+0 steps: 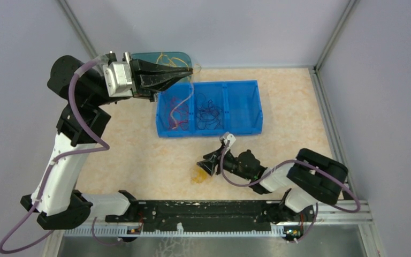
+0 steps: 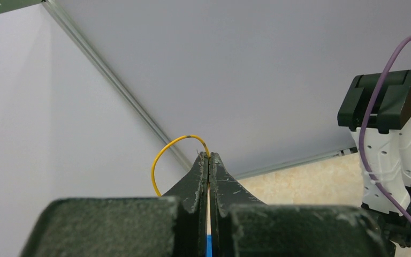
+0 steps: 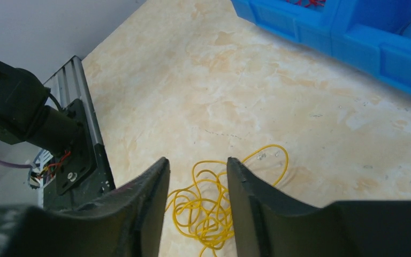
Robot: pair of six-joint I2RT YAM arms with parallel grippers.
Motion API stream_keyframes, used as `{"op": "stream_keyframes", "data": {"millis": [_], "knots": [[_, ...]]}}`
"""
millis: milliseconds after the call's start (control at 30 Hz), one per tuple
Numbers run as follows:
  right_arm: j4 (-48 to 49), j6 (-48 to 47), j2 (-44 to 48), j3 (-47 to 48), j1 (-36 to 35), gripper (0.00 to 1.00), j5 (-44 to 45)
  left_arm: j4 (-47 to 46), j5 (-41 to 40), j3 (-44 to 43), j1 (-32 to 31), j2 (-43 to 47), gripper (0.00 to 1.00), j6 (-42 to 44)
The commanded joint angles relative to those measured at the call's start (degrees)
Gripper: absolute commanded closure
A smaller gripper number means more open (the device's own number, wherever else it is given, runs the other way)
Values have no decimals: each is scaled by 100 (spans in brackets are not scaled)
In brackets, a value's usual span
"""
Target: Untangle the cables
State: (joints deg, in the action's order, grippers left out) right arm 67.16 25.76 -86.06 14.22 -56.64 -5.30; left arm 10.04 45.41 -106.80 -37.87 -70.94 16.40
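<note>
Yellow cable clump (image 3: 207, 215) on the table (image 3: 246, 96), my right gripper (image 3: 195, 166) spread above it, left gripper (image 2: 208, 158) pinching a yellow strand (image 2: 159, 159)

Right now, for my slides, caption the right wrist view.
Open right tool hovers over a tangled yellow cable on the table.

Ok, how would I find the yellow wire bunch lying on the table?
Find the blue bin in the middle of the table, then look toward the near edge. Just beside the right gripper lies a small yellow cable clump. Unlike the red wires and dark wires inside the bin, it rests on bare tabletop.
</note>
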Motion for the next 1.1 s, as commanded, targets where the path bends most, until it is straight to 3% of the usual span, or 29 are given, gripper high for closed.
{"op": "stream_keyframes", "data": {"millis": [0, 233, 467, 767, 1067], "knots": [[-414, -326, 1303, 317, -58, 45, 380, 22, -92, 326, 7, 38, 100, 48], [-2389, -1096, 3283, 1112, 111, 29, 638, 302, -49, 996, 7, 126, 100, 135], [-3106, -1970, 4019, 1674, 153, 20, 799, 376, 161, 1593, -1, 232, 100, -91], [-2928, -2988, 3090, 2543, 174, 19, 671, -246, 383, 2034, -1, 200, 100, -1187], [-2150, -3592, 2077, 2935, 354, 28, 1010, -620, 240, 2208, 7, 183, 100, -2065]]}}
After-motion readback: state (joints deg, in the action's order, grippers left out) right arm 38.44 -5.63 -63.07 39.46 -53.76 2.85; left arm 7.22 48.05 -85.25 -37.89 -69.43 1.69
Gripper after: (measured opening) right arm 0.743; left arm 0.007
